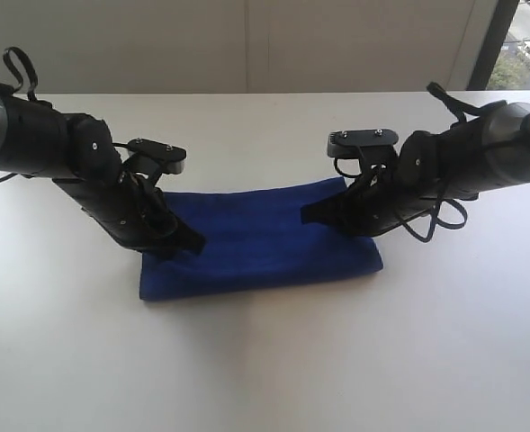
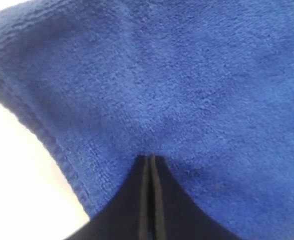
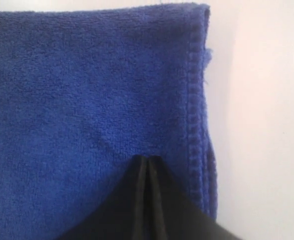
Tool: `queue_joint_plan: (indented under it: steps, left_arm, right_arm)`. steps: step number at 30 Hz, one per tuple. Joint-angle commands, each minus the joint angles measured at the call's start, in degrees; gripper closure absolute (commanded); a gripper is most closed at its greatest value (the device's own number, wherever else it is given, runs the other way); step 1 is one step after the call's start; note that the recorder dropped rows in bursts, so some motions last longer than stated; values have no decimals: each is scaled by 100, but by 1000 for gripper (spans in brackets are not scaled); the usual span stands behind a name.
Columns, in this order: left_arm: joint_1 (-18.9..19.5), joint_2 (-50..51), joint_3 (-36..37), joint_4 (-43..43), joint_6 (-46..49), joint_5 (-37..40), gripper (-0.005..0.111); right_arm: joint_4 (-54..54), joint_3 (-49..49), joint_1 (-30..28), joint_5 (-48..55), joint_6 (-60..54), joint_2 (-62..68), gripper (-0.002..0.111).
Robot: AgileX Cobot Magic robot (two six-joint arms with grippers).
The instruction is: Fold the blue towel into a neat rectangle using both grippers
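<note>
L gripper (image 1: 193,245) has its jaws together w/ no cloth between them that I can see, tip down on the blue towel (image 1: 265,247) near its left end. R gripper (image 1: 308,216) is the same: jaws together, tip on the cloth just inside the stitched right hem. I see the towel lying flat as a long strip mid-table (image 1: 265,360), approx. rectangular, w/ both arms angled down onto it.

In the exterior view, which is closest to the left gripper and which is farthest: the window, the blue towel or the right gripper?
Starting from the left gripper:
1. blue towel, right under its tip.
2. right gripper, across the towel on the right side.
3. window, far off in the top right corner.
</note>
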Motion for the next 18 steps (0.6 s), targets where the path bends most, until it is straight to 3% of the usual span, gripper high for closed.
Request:
queue_joint_plan:
  steps: [1, 7, 18]
  left_arm:
    - [75, -335, 119, 207, -20, 278, 107]
    - [75, -691, 119, 207, -44, -159, 107]
    - [75, -384, 119, 207, -66, -1582, 107]
  right_arm:
    - [-60, 33, -52, -126, 24, -231, 108]
    - [-60, 33, -52, -67, 24, -558, 108]
    - [-60, 33, -52, 347, -100, -653, 108]
